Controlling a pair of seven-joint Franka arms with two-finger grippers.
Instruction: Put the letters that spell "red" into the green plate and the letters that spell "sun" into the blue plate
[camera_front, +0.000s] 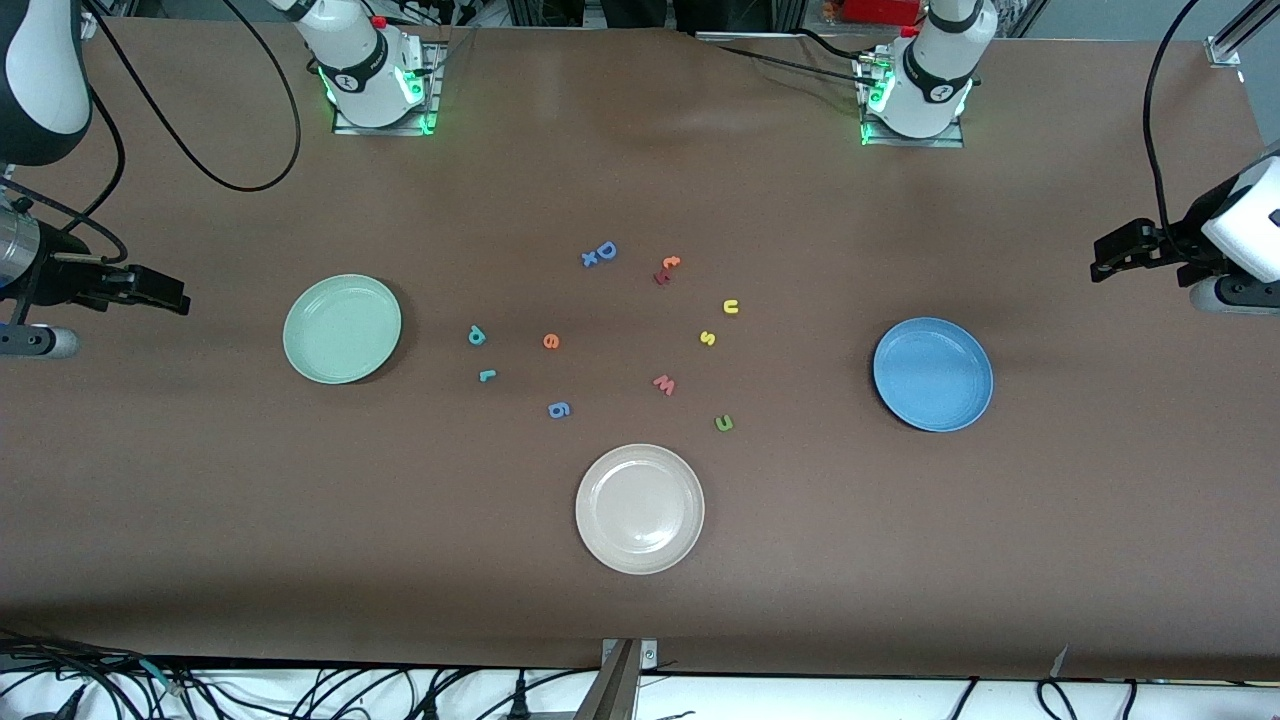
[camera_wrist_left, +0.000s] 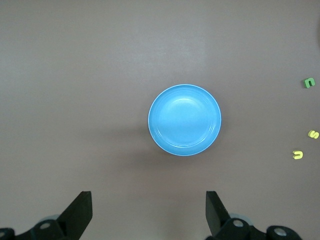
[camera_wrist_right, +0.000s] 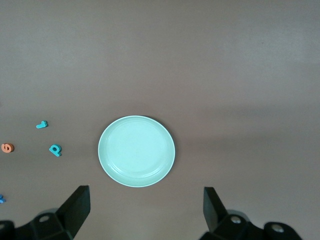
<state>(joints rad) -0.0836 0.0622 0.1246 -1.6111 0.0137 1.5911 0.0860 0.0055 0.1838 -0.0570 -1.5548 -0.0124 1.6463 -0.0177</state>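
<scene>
The teal "d" (camera_front: 476, 335), teal "r" (camera_front: 487, 376) and orange "e" (camera_front: 551, 341) lie on the table beside the green plate (camera_front: 342, 328), which holds nothing. The yellow "u" (camera_front: 731, 307), yellow "s" (camera_front: 707, 338) and green "n" (camera_front: 724, 423) lie between the table's middle and the blue plate (camera_front: 933, 374), also bare. My right gripper (camera_front: 170, 290) hangs open over the mat at the right arm's end, past the green plate (camera_wrist_right: 136, 151). My left gripper (camera_front: 1100, 258) hangs open over the mat at the left arm's end, past the blue plate (camera_wrist_left: 184, 120). Neither holds anything.
A beige-white plate (camera_front: 640, 508) sits nearest the front camera. Among the letters lie a blue "D" (camera_front: 603, 252), an orange "t" (camera_front: 670, 262), a red "w" (camera_front: 664, 385) and a blue "g" (camera_front: 559, 409). Cables trail near the right arm's base.
</scene>
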